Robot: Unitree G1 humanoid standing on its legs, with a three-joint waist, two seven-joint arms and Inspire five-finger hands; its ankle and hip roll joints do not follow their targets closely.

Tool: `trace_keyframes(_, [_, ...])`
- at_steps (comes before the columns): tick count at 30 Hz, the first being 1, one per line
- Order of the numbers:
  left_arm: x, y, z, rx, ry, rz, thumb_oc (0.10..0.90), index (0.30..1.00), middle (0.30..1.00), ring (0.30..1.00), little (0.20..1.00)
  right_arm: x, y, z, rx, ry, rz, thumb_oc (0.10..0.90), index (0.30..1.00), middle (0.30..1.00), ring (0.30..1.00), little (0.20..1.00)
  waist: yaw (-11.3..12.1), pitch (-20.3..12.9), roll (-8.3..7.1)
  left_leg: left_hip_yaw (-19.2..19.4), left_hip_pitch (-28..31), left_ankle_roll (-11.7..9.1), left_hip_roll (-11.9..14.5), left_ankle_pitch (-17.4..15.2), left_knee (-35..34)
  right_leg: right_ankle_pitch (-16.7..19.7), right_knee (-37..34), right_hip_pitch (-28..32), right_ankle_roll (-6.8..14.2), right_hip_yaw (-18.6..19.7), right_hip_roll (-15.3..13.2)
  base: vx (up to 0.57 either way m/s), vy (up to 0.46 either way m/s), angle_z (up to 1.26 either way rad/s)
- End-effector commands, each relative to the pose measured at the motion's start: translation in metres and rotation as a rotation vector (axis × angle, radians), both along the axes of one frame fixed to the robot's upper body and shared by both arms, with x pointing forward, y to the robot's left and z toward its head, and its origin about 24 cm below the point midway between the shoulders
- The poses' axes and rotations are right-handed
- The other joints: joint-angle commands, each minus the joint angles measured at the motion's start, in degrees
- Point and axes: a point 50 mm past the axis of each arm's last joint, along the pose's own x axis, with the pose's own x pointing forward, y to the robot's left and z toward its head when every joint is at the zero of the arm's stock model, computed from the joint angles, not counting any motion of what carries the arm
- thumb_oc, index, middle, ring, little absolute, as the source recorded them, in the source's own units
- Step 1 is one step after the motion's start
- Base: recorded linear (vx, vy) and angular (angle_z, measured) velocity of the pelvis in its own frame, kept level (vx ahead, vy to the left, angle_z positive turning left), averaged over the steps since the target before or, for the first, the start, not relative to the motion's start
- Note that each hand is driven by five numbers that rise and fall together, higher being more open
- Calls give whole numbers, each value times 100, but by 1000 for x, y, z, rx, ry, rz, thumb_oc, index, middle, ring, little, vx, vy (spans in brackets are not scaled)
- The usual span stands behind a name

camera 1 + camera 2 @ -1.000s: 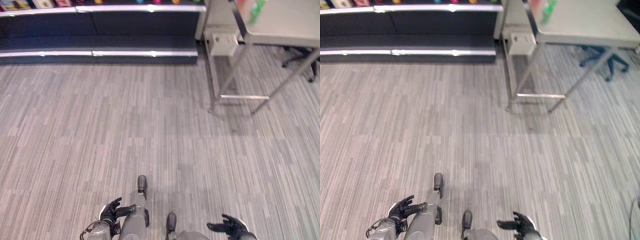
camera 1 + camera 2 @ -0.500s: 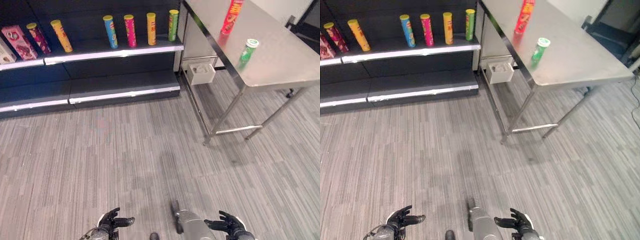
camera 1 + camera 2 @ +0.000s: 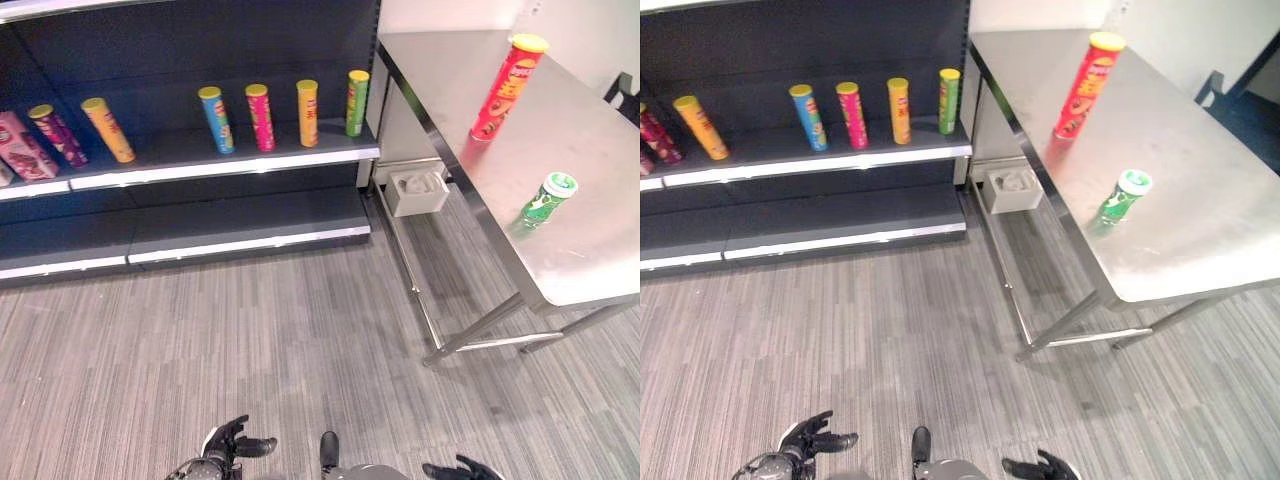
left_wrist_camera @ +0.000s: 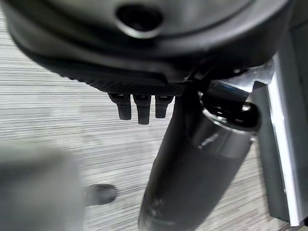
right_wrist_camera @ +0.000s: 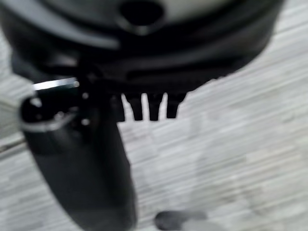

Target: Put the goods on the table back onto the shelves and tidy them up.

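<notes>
A tall red can (image 3: pixel 497 90) stands upright on the steel table (image 3: pixel 600 130) at the right. A short green can (image 3: pixel 545 200) stands nearer the table's front edge. The dark shelf (image 3: pixel 200 160) at the left carries a row of upright cans: orange (image 3: pixel 108 130), blue (image 3: pixel 216 120), pink (image 3: pixel 260 117), yellow (image 3: pixel 307 113) and green (image 3: pixel 356 103). My left hand (image 3: pixel 230 446) hangs low over the floor, open and empty. My right hand (image 3: pixel 466 469) is also low, open and empty, far from the table top. In the wrist views, fingers (image 4: pixel 138 107) and fingers (image 5: pixel 149 106) hang straight over carpet.
A purple can (image 3: pixel 55 135) and a pink box (image 3: pixel 22 145) stand at the shelf's left end. A lower shelf board (image 3: pixel 240 215) is bare. A white box (image 3: pixel 416 190) sits under the table by its legs (image 3: pixel 470 340). Grey carpet (image 3: pixel 250 340) lies between me and the shelf.
The whole picture has shifted: the camera has moved, bringing shelf and table further into view and closer. Both hands stay low and open, holding nothing.
</notes>
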Motion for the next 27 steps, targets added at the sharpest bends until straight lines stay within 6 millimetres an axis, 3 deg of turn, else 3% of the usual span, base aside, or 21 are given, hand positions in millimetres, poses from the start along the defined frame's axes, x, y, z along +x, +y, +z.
trace_keyframes(1, [1, 6, 2, 22, -18, 7, 800, 900, 900, 900, 900, -35, -31, 3, -85, 82, -50, 800, 900, 900, 900, 900, 33, 28, 76, 39, 416, 369, -17, 332, -2542, -549, 13, 262, 1560, -198, -531, 328, 286, -92])
trace_keyframes(2, [-3, 7, 1, 30, -7, -1, 800, 900, 900, 900, 900, -31, -34, 5, -102, 70, -46, 800, 900, 900, 900, 900, 220, 11, 225, -639, 416, 312, -316, 692, -4062, -696, 13, 436, 1596, 74, -430, 242, 212, -75])
trace_keyframes(3, [-4, 7, 0, 32, 4, -6, 800, 900, 900, 900, 900, -31, -37, 6, -109, 70, -54, 800, 900, 900, 900, 900, 249, -12, 295, -859, 422, 244, -332, 895, -4448, -759, 13, 518, 1580, 138, -404, 303, 253, -69])
trace_keyframes(5, [-8, 6, -2, 31, 22, -7, 800, 900, 900, 900, 900, -30, -37, 6, -107, 56, -74, 800, 900, 900, 900, 900, 133, -94, 466, -1025, 872, 287, -314, 917, -5051, -888, 88, 463, 1584, 347, -360, 225, 236, -131])
trace_keyframes(8, [-6, 12, 0, 45, 19, 1, 800, 900, 900, 900, 900, -32, -39, 6, -102, 47, -131, 800, 900, 900, 900, 900, 61, -132, 499, -813, 1032, 367, -296, 919, -5215, -1023, 526, 209, 1646, 518, -507, 129, 229, -99])
trace_keyframes(11, [2, 19, 4, 54, -7, 24, 800, 900, 900, 900, 900, -20, -42, 11, -104, -10, -182, 800, 900, 900, 900, 900, 44, -31, 523, -639, 1089, 439, -259, 858, -5206, -1092, 1240, -191, 1730, 684, -522, 38, 141, -109])
trace_keyframes(12, [5, 26, 7, 74, -16, 32, 800, 900, 900, 900, 900, -18, -51, 15, -119, -47, -260, 800, 900, 900, 900, 900, -12, 72, 509, -535, 1138, 488, -250, 798, -5186, -1101, 1567, -420, 1847, 749, -552, 58, 49, -94])
trace_keyframes(14, [4, 39, 11, 97, -33, 86, 800, 900, 900, 900, 900, -13, -81, 32, -195, -127, -396, 800, 900, 900, 900, 900, 25, 31, 469, -328, 1168, 465, -121, 705, -5230, -752, 1274, -717, 1999, 467, -893, 88, -41, -67])
trace_keyframes(16, [7, 39, 13, 100, -41, 78, 800, 900, 900, 900, 900, -17, -114, 54, -291, -200, -498, 800, 900, 900, 900, 900, -70, -31, 430, -358, 1196, 462, -151, 623, -5249, -602, 837, -773, 2019, 363, -993, 135, -14, -74])
trace_keyframes(17, [6, 38, 11, 99, -37, 83, 800, 900, 900, 900, 900, -15, -135, 73, -380, -264, -528, 800, 900, 900, 900, 900, -126, -37, 412, -368, 1283, 465, -176, 548, -5249, -556, 674, -689, 2074, 344, -1024, 109, 43, -3])
trace_keyframes(18, [6, 38, 12, 99, -37, 83, 800, 900, 900, 900, 900, -15, -135, 73, -381, -264, -529, 800, 900, 900, 900, 900, -118, -45, 411, -362, 1266, 464, -178, 563, -5249, -533, 659, -702, 2073, 350, -1025, 94, 25, 32])
trace_keyframes(19, [6, 36, 11, 97, -37, 85, 800, 900, 900, 900, 900, -13, -149, 88, -451, -299, -522, 800, 900, 900, 900, 900, -149, -88, 381, -325, 1292, 458, -194, 548, -5250, -495, 548, -653, 2099, 359, -1049, 70, -20, 21])
trace_keyframes(21, [3, 30, 8, 84, -33, 93, 800, 900, 900, 900, 900, 11, -177, 148, -636, -521, -491, 800, 900, 900, 900, 900, -215, -152, 351, -283, 1399, 438, -159, 534, -5322, -423, 370, -544, 2128, 386, -1012, 154, -49, -2])
trace_keyframes(22, [-1, 24, 5, 72, -21, 84, 800, 900, 900, 900, 900, 28, -193, 208, -802, -727, -452, 800, 900, 900, 900, 900, -265, -235, 334, -253, 1509, 411, -116, 500, -5386, -406, 219, -418, 2132, 339, -991, 166, -69, 1])
trace_keyframes(24, [-2, 18, 4, 61, -17, 61, 800, 900, 900, 900, 900, 48, -195, 269, -904, -956, -378, 800, 900, 900, 900, 900, -266, -339, 287, -256, 1555, 373, -80, 516, -5429, -379, 66, -276, 2124, 270, -980, 127, -72, 0])
trace_keyframes(25, [-2, 16, 3, 55, -14, 49, 800, 900, 900, 900, 900, 57, -190, 285, -918, -1035, -344, 800, 900, 900, 900, 900, -248, -373, 276, -260, 1586, 357, -63, 503, -5438, -405, 48, -223, 2121, 234, -971, 97, -69, 0])
trace_keyframes(27, [-5, 15, 2, 48, -10, 35, 800, 900, 900, 900, 900, 75, -175, 337, -934, -1258, -208, 800, 900, 900, 900, 900, -219, -441, 240, -257, 1634, 322, -27, 484, -5448, -438, 23, -137, 2111, 206, -953, 69, -54, 11])
